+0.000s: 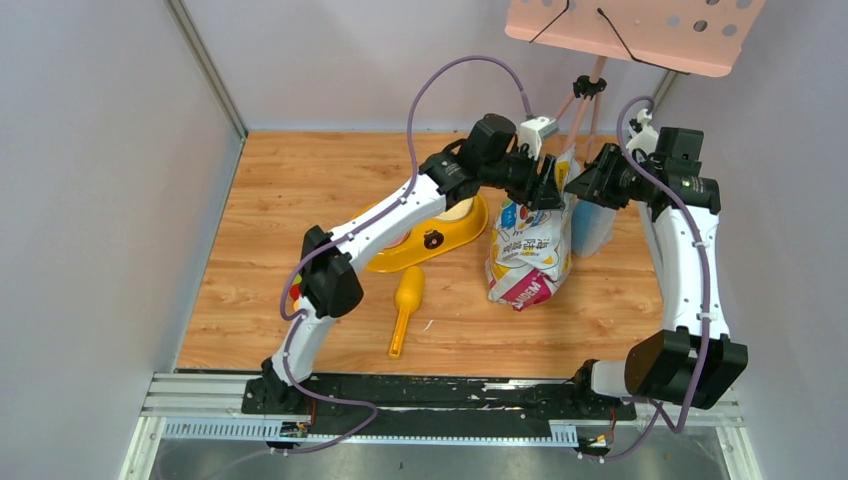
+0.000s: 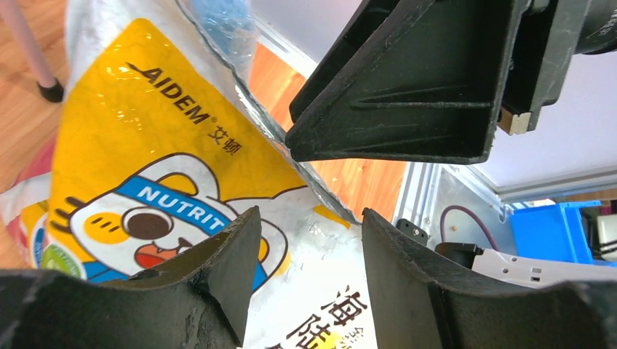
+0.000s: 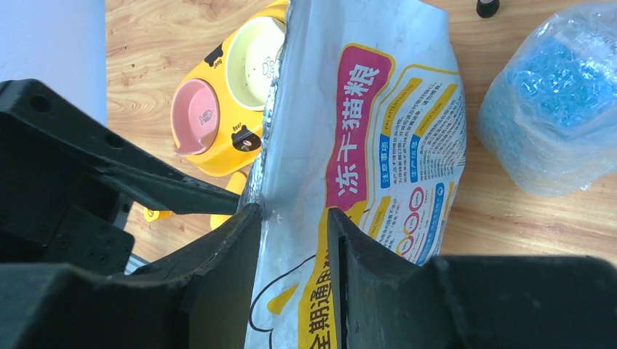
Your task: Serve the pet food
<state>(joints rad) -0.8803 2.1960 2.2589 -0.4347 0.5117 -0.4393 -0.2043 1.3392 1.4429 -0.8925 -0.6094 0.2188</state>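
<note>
Grey wall panels (image 1: 100, 200) enclose a wood-grain tabletop (image 1: 300, 200). Right of its centre stands a white, pink and blue printed foil bag (image 1: 528, 255), both arms meeting at its top. The left pincer (image 2: 309, 225) and the right pincer (image 3: 291, 218) each show fingers apart with bag foil in the gap (actual grip cannot be told). A yellow plastic scoop (image 1: 405, 305) lies beside a yellow twin-bowl feeder (image 1: 450, 240). The pet food is not visible from here.
</note>
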